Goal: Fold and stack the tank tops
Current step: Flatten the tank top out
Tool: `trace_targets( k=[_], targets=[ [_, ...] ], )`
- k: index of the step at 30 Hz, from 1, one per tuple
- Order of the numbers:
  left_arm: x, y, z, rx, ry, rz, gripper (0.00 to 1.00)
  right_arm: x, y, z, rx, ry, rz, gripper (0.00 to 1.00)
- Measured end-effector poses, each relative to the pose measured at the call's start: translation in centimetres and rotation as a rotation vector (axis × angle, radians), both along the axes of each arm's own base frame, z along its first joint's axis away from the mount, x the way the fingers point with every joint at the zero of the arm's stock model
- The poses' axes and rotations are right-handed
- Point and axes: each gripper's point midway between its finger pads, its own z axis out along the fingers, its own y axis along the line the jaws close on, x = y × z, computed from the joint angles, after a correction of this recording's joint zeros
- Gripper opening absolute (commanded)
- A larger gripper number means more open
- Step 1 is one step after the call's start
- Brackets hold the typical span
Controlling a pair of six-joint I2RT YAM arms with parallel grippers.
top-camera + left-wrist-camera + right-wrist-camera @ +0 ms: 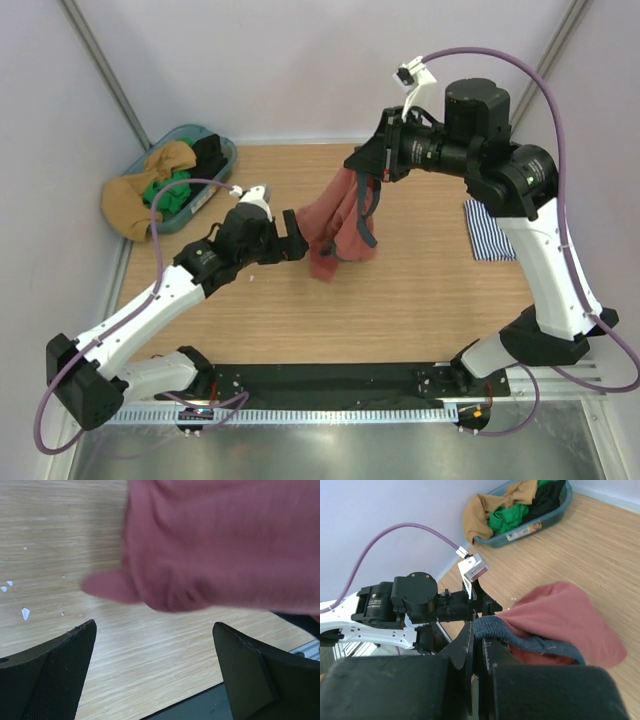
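Observation:
The rust-red tank top (335,232) hangs bunched from my right gripper (358,170), its lower end clear of the wooden table. In the right wrist view that gripper (481,632) is shut on the top's navy trim (520,637), with red cloth (565,615) draping away from it. My left gripper (302,240) sits low beside the cloth's left edge and is open. From the left wrist, its gripper (155,627) is empty, and the red cloth (225,545) hangs just beyond the fingertips. The striped tank top (485,232) lies folded at the right, partly behind my right arm.
A teal basket (222,152) holding mustard, green and black clothes stands at the back left corner, also in the right wrist view as the basket (555,511). Small white specks (25,613) lie on the wood. A black strip (330,385) runs along the table's near edge.

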Motion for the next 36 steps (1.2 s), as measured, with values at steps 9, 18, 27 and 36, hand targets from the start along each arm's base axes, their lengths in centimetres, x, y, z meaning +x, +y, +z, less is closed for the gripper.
trace_targets(
  k=[9,18,27,36],
  targets=[
    [-1.1,0.4,3.1,-0.088,-0.113,-0.032,1.00,-1.3,-0.5,3.5,0.075,-0.076,0.011,0.01],
    [-0.5,-1.3,-0.4,-0.057,-0.056,-0.091,0.99,-1.1,-0.1,3.5,0.100,-0.048,0.013,0.01],
    [-2.5,-5.0,-4.7,-0.122,0.029,-0.229,0.44,-0.4,-0.6,3.6,0.111,-0.050,-0.013,0.01],
    [-1.4,-6.1,-3.9,-0.164,-0.023,-0.233,0.99,0.3,-0.7,3.3,0.124,-0.038,-0.030,0.01]
  ],
)
